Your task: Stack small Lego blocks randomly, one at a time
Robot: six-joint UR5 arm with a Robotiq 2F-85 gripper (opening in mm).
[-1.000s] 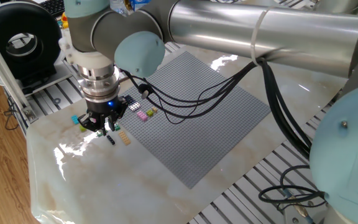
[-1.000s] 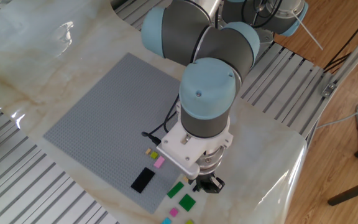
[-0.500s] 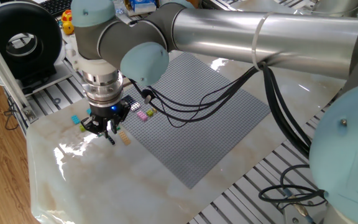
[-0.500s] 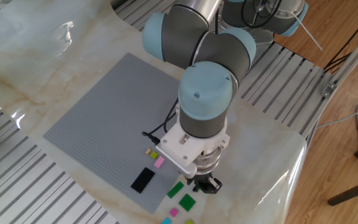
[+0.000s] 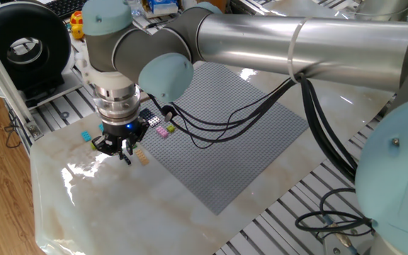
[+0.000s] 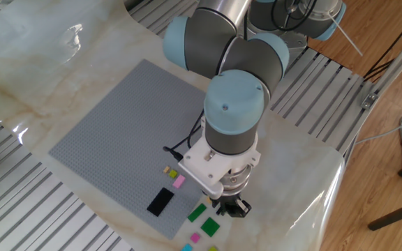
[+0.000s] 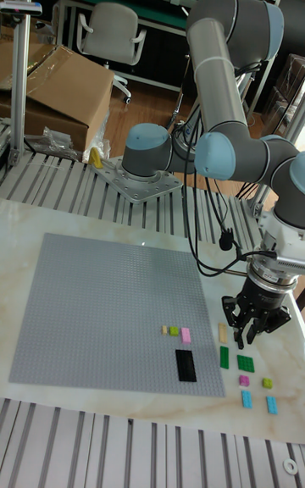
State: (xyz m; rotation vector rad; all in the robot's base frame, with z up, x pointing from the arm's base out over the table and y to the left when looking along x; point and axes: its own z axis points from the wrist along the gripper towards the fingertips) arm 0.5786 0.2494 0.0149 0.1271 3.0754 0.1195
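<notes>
We see the small plastic Lego bricks lying loose and flat around the black two-finger gripper, on the marble tabletop near the corner of the large grey studded baseplate. In the tall fixed view, the dark green narrow brick and the green square brick lie just below the gripper. The small pink brick, the olive brick and the two cyan bricks lie further below it. The tan narrow brick is just beside it, toward the baseplate.

On the baseplate, further from the gripper, are the black long flat brick, a pink brick and two tiny bricks, tan and lime green.

We judge the task is at its beginning: no brick sits on another as far as we can see, so all the stacking is left.

The black brick and the dark green brick have their long axis running away from the front table edge, roughly parallel to each other.

The gripper hangs low over the tabletop, fingers pointing down. The fingers are partly apart, and they hold nothing.
</notes>
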